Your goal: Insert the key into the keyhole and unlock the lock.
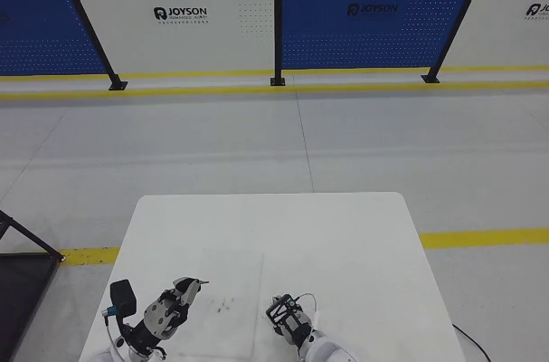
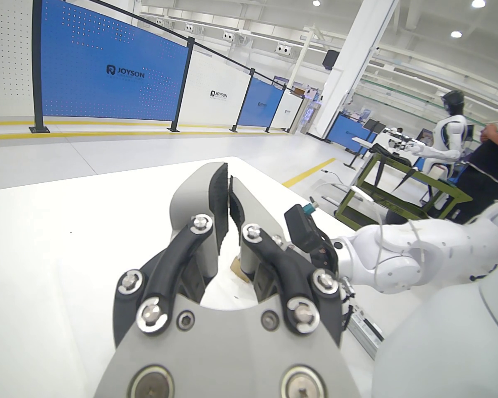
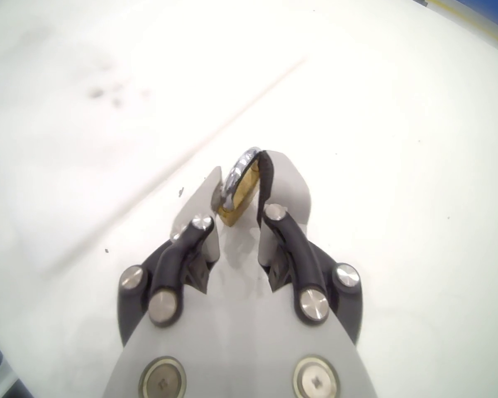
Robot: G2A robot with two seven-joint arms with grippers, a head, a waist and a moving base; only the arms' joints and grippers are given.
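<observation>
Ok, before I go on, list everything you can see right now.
lock: 1, brass body with silver shackle, on the table between the right tool's fingers, not yet held
table: 1, white, in front of the robot
marks: a few, dark, on the table between the two arms
tan bit: 1, below the left tool's fingers; cannot tell what it is
panels: several, blue and white, standing on the floor beyond the table
lines: several, yellow, on the grey floor
other robot: 1, white with a black head, far off in the hall
left tool: 1, grey with black pads, shut, over the table
right tool: 1, grey, closing on the lock
</observation>
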